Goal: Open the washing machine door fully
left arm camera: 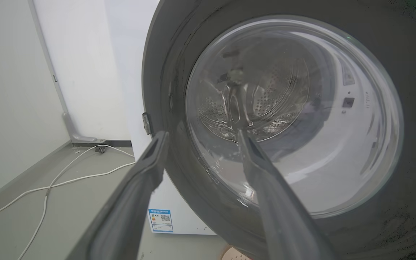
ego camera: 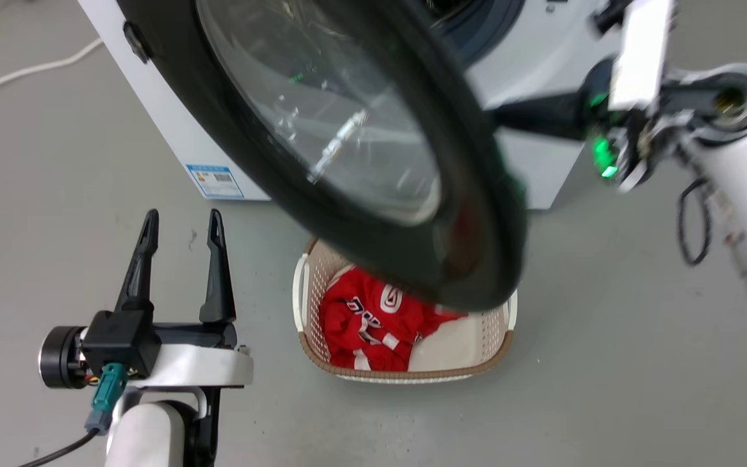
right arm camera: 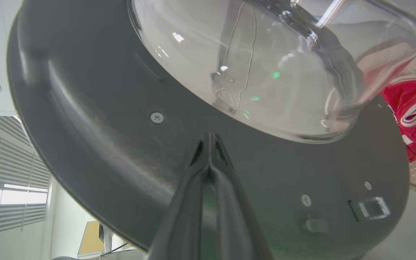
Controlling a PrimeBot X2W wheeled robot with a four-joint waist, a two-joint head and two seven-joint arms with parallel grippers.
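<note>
Right gripper (right arm camera: 209, 137) closed, fingers together, holding nothing, tips at the black inner rim of the washing machine door (right arm camera: 96, 119); door swung out from the white washing machine (ego camera: 542, 65), above a cream laundry basket (ego camera: 302, 292); left gripper (ego camera: 182, 224) spread wide, empty.
</note>
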